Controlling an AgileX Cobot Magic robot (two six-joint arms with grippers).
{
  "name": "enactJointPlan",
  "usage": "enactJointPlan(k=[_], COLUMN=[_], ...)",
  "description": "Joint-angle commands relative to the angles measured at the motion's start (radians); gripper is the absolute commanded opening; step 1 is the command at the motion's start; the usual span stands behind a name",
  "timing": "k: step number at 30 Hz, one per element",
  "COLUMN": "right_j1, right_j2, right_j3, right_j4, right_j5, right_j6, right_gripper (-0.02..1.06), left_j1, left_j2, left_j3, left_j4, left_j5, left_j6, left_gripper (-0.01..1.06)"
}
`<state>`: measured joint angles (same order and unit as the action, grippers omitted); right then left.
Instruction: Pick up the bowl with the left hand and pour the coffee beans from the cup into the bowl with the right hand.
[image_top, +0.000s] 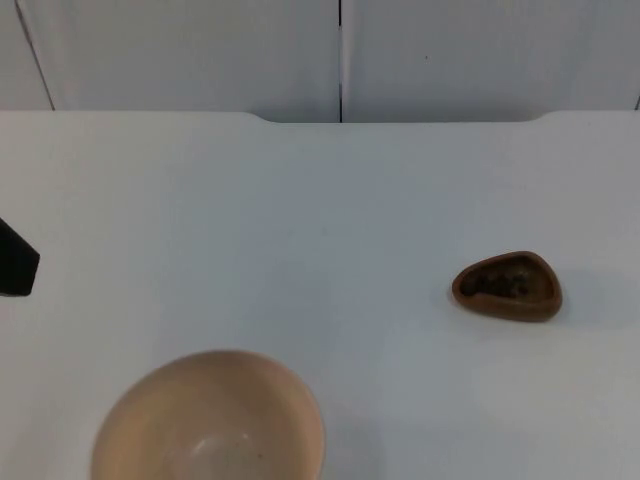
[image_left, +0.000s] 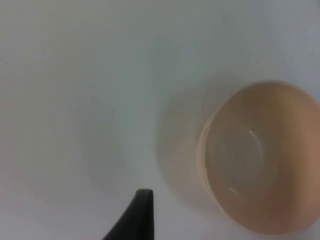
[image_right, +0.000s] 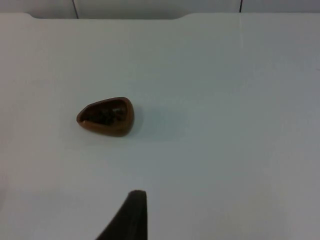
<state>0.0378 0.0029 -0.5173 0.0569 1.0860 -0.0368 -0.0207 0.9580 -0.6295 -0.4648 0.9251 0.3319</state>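
Note:
A tan, empty bowl (image_top: 210, 420) stands on the white table near its front edge, left of centre; the left wrist view looks into the bowl (image_left: 255, 160). A small brown cup (image_top: 507, 286) with dark coffee beans inside sits at the right, and the cup (image_right: 106, 116) is also ahead in the right wrist view. My left gripper (image_top: 15, 262) hangs at the table's left edge, up and left of the bowl, apart from it. My right gripper (image_right: 131, 215) is well short of the cup and touches nothing.
The grey partition wall (image_top: 340, 55) closes off the table's far edge. Bare white table top (image_top: 300, 220) lies between the bowl and the cup.

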Motion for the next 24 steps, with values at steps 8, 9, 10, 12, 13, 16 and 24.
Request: enactJointPlan(k=[8, 9, 10, 12, 13, 16, 24], right_j1=[-0.005, -0.005, -0.005, -0.005, -0.005, -0.005, -0.005], right_j2=[-0.003, -0.003, -0.003, -0.003, -0.003, -0.003, -0.003], right_j3=[0.003, 0.003, 0.003, 0.003, 0.003, 0.003, 0.003], right_j4=[-0.003, -0.003, -0.003, -0.003, -0.003, -0.003, -0.003], right_j5=[-0.008, -0.008, -0.008, -0.008, -0.008, -0.008, -0.008], right_j6=[-0.005, -0.005, -0.005, -0.005, -0.005, -0.005, -0.007], right_gripper=[1.05, 1.05, 1.05, 1.05, 1.05, 1.05, 1.05], left_j1=[-0.063, -0.063, -0.063, -0.063, -0.063, -0.063, -0.063], left_j2=[0.097, 0.118, 0.137, 0.169, 0.202, 0.239, 0.305], left_j3=[-0.004, -0.004, -0.004, -0.004, -0.004, -0.004, 0.012], left_j4=[0.042, 0.048, 0.050, 0.052, 0.057, 0.050, 0.046], left_j5=[-0.077, -0.083, -0.088, -0.098, -0.106, -0.104, -0.151], left_j6=[-0.055, -0.061, -0.061, -0.061, -0.061, -0.061, -0.049], left_gripper=[1.01, 1.01, 1.01, 1.01, 1.01, 1.01, 1.01])
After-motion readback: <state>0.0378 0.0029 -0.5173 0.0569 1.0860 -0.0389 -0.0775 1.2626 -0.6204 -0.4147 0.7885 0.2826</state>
